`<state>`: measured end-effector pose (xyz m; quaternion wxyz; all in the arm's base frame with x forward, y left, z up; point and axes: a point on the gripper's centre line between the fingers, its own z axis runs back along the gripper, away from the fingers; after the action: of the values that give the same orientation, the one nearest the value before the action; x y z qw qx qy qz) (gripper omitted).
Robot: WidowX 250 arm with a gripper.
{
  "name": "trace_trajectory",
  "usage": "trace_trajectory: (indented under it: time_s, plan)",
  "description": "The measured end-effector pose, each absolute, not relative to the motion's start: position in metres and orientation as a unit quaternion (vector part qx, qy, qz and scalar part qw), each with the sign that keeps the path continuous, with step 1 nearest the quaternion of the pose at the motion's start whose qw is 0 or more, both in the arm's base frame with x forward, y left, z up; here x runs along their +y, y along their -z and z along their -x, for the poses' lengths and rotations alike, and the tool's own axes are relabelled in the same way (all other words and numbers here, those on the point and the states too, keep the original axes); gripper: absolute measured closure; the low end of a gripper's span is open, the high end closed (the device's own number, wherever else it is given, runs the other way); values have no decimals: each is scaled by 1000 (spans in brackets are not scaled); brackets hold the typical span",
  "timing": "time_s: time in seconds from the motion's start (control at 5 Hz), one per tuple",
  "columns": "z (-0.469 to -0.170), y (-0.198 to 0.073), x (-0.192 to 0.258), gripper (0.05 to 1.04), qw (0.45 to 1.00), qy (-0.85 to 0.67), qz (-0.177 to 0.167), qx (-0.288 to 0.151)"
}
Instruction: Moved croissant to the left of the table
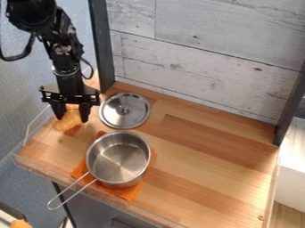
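Looks like a robotics lab with a mock kitchen set up in it; suggests a kitchen through the wooden counter [232, 173], steel saucepan [119, 158] and round metal lid [124, 110], with pale plank panelling [208, 40] behind; points to a lab through the black robot arm [62, 49] over the counter's left end.

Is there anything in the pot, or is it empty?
Empty. The pot has no lid on, and you can see its bare, shiny bottom. The lid lies near it on the table.
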<state>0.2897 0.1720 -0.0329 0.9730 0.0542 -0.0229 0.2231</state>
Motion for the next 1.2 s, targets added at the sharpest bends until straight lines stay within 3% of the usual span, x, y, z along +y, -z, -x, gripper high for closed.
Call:
trace_trajectory:
  time_s: [0.2,0.4,0.8,1.2]
  plan:
    - [-291,35,172,357,975,-214,-53,-27]
    - [-289,37,171,98,977,-211,-29,-28]
    - [-283,23,171,83,975,-218,-25,-33]
    - [-294,-33,160,83,974,-204,-27,-89]
